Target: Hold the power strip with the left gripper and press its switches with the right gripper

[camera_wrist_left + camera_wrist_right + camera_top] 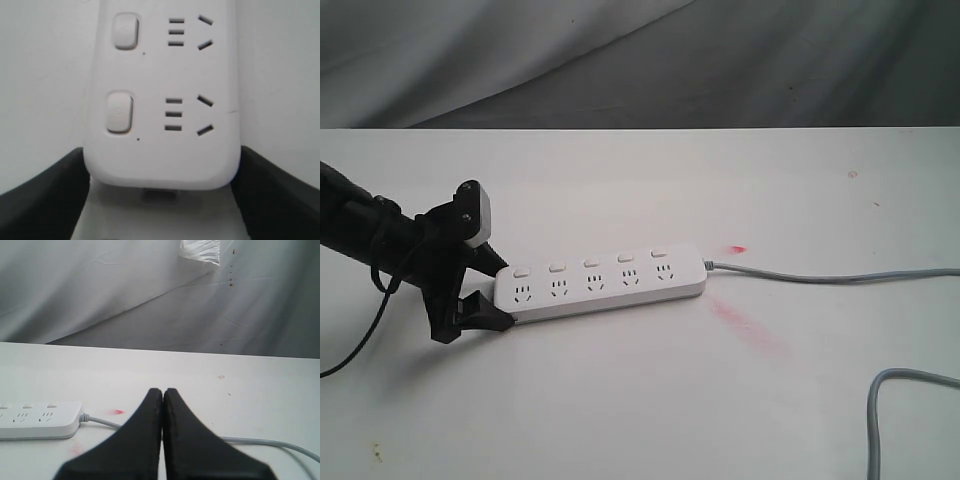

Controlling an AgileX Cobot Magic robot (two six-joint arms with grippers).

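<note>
Left gripper (492,292) pinches the power strip (600,285) at its free end, one black finger against each long side, as the exterior view and the left wrist view both show. The strip lies flat on the white tabletop (620,400), left of centre in the exterior view, its far end angled slightly away from the camera. Its five sockets face up, and the row of five switches (590,263) runs along the edge farther from the camera. From the left wrist, two switches and two sockets fill the picture, with the rounded end of the strip seated between the fingers.

A thin grey cord (820,277) leaves the strip's other end and trails across the tabletop to the right edge of the exterior view; another stretch of grey cord (900,400) curves in at the lower right corner.

Seen only from its own wrist camera, the right gripper (162,395) has its two black fingers pressed together on nothing and sits well apart from the strip, beyond the cord end.

A red smear (750,328) marks the tabletop just beside the cord end, with a smaller red spot (737,248) near it. A loose black cable (360,340) hangs from the left arm. Creased grey cloth (620,60) forms the backdrop.
</note>
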